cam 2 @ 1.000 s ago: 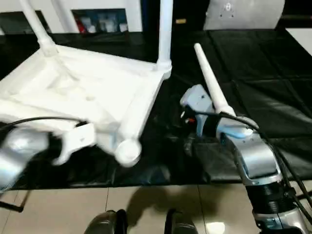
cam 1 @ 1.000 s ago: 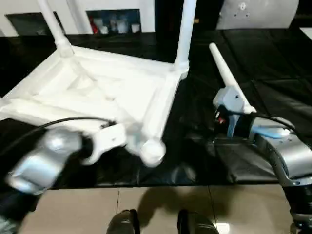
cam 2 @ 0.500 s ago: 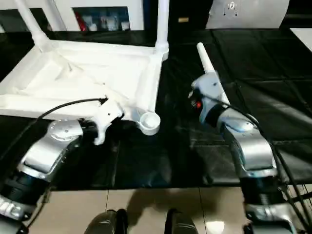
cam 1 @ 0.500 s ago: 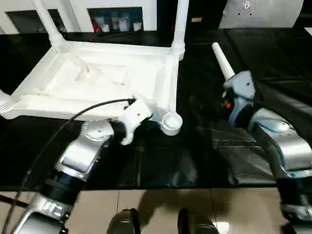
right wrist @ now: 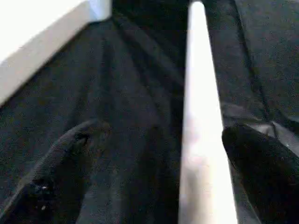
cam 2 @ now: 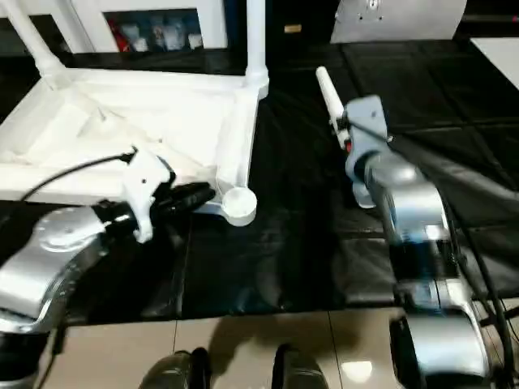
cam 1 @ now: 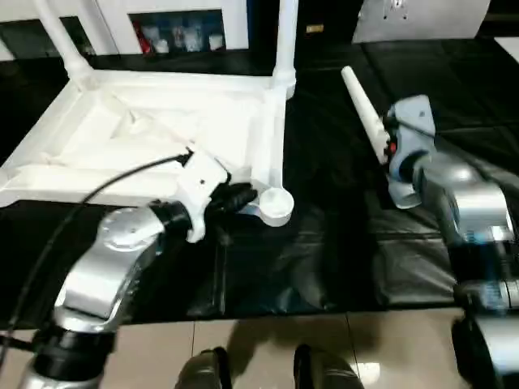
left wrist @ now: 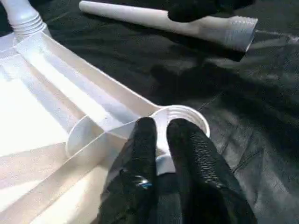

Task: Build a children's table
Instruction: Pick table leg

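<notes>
Now the white plastic table top (cam 1: 170,138) lies upside down on the black worktop (cam 1: 324,243). Left claw (left wrist: 161,140) pinches the rim of its round corner socket (left wrist: 180,119). Right claw (right wrist: 159,154) is wide open around the loose white tapered leg (right wrist: 201,116), not squeezing it.

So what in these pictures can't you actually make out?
- Left gripper: in the left wrist view its fingers sit at the empty corner socket; whether they pinch the rim is unclear.
- Loose leg: the right wrist view blurs it and cuts off its near end, so contact with the open right gripper is unclear.
- Two fitted legs: the head views crop their upper ends.
- Tabletop: its left end runs off the picture's edge.
</notes>
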Robot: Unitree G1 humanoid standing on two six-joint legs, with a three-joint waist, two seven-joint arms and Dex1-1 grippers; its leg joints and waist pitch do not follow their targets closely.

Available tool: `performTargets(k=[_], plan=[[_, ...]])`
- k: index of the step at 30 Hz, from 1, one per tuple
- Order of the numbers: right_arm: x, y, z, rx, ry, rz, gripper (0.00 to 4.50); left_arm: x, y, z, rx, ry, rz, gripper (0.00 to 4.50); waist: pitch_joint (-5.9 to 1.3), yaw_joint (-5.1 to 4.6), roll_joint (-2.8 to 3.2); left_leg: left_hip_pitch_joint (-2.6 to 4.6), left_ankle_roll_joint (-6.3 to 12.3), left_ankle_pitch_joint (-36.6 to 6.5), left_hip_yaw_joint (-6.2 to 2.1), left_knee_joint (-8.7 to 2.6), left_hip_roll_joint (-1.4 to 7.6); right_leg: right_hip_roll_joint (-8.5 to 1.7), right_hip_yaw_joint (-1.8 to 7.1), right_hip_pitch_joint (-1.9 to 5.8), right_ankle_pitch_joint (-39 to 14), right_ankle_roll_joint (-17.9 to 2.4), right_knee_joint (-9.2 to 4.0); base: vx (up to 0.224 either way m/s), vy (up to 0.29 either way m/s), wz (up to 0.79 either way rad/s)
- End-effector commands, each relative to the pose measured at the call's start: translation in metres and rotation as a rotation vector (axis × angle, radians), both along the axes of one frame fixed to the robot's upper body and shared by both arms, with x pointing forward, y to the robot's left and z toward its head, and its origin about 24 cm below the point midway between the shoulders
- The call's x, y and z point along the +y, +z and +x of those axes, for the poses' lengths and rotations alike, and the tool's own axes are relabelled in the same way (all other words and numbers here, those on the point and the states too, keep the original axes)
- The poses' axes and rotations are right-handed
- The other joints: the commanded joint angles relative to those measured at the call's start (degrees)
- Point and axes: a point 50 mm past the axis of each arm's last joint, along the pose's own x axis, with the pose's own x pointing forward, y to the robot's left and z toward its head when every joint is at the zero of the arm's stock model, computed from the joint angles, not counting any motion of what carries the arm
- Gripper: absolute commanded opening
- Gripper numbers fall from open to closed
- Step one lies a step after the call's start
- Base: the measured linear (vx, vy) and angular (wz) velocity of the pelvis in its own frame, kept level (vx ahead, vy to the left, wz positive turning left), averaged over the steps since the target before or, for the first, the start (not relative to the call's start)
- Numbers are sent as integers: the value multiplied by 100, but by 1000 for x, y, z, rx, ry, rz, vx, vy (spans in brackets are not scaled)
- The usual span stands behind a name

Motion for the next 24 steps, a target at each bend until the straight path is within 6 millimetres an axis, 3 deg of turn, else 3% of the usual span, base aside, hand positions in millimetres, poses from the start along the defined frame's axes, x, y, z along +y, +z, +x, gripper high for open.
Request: performTargets(k=[1, 2, 4, 8, 13, 17, 24], plan=[[-4, -8, 4, 52, -30, 24, 450, -3, 4, -5, 2, -28, 7, 92, -452, -15, -30, 112, 299, -1071, -115, -312, 252, -442, 303, 334, -1936, -1148, -456, 0, 0, 0], [-5, -7, 6, 53, -39, 26, 450, -4, 6, -4, -7, -29, 14, 116, -448, -11, -24, 108, 295, -1090, -114, -313, 260, -448, 304, 335, -1926, -1150, -457, 0, 0, 0], [-8, -7, 12, 45, -66, 7, 450, -5, 7, -4, -19, -34, 33, 121, -479, 7, -18, 118, 304, -1027, -105, -304, 271, -448, 313, 330, -1742, -1198, -434, 0, 0, 0], [-15, -9, 17, 53, -117, -20, 450, -8, 6, -8, -9, -68, 58, 158, -524, 12, -53, 83, 343, -862, -96, -290, 263, -449, 311, 375, -1444, -1337, -379, 0, 0, 0], [-14, -22, 17, 193, -103, -6, 450, -9, 5, -12, 3, -78, 72, 160, -541, -4, -57, 41, 482, -739, -88, -266, 258, -436, 305, 391, -1155, -1520, -337, 0, 0, 0], [-15, -27, 16, 246, -118, 34, 450, -9, 6, -12, 0, -77, 77, 160, -538, 4, -69, 44, 452, -821, -82, -252, 268, -441, 306, 370, -1374, -1474, -348, 0, 0, 0], [-14, -20, 17, 268, -95, 140, 377, -8, 5, -13, 9, -79, 89, 160, -505, 11, -49, 50, 321, -1144, -96, -253, 273, -441, 295, 335, -1830, -1305, -378, 0, 0, 0]])
